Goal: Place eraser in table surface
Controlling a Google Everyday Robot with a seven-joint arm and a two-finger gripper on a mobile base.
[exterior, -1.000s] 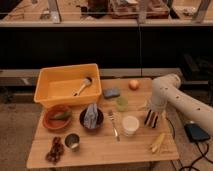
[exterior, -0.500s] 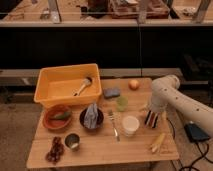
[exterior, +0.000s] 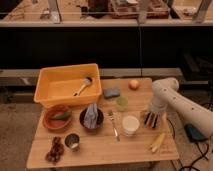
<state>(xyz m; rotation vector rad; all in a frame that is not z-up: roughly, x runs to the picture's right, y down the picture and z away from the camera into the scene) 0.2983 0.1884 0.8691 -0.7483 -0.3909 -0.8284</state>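
Light-coloured wooden planks make up the table surface [exterior: 102, 154], and the row nearest the camera holds a dark bunch of what looks like grapes [exterior: 54, 150] at the left, a small metal cup [exterior: 72, 141] just beside it, and a yellow banana-like item [exterior: 157, 142] lying at a slant near the right edge.

One row back stand an orange-brown bowl [exterior: 56, 116] with something green in it, a dark bowl [exterior: 91, 118] holding a crumpled grey cloth, a fork [exterior: 114, 126] lying on the wood, and a white cup [exterior: 130, 123].

Just right of the white cup the gripper [exterior: 151, 117] points down at the tabletop, its fingers spread apart. The eraser [exterior: 154, 121], a small striped block in black, red and white, sits right at the fingertips on the right part of the table, between the white cup and the right edge and behind the banana-like item. Whether the fingers touch it cannot be told.

Farther back lie a pale green round thing [exterior: 122, 103], a blue-grey pad [exterior: 111, 92] and a small orange fruit [exterior: 134, 84]. A yellow plastic tub [exterior: 50, 92] fills the far left corner, with a brush [exterior: 83, 86] inside it.

The white arm [exterior: 172, 99] comes in from the right, over the table's edge. Behind the table runs a dark rail and shelving [exterior: 105, 45].
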